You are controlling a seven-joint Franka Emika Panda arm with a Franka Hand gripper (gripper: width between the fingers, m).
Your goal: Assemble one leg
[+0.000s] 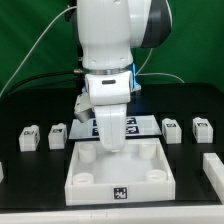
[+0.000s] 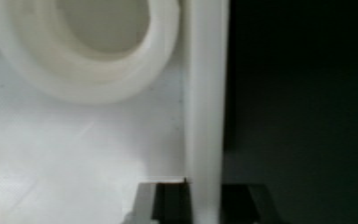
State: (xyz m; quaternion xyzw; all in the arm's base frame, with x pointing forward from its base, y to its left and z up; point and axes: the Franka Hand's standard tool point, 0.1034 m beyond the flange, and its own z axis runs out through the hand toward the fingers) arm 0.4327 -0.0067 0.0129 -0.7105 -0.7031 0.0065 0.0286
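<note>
Gripper (image 1: 108, 143) (image 2: 202, 200) is low over the far rim of the white square panel (image 1: 120, 184) (image 2: 78, 150), with the arm upright above it. In the wrist view the two dark fingers (image 2: 158, 205) stand one on each side of the panel's thin upright wall. Each lies flush against it with no gap visible, so the jaws read as clamped on that wall. A raised ring (image 2: 91, 88) (image 1: 88, 153) on the panel floor sits just beside the fingers, inside the wall; black table (image 1: 40, 165) lies beyond the wall on the other side. No leg is between the fingers. All four legs lie loose on the table, tags facing up. Leg 1 (image 1: 58, 132) is near the fingers on the exterior view's left, and leg 2 (image 1: 28, 137) is farther out the same way. Leg 3 (image 1: 172, 130) is near on the exterior view's right, with leg 4 (image 1: 201, 127) beyond it. None of them touches the panel or the gripper. The marker board (image 1: 146, 123) lies flat just behind the fingers, partly hidden by the gripper. A white part (image 1: 214, 166) is cut off by the exterior view's right edge, well apart from the fingers; I cannot tell what it is.
</note>
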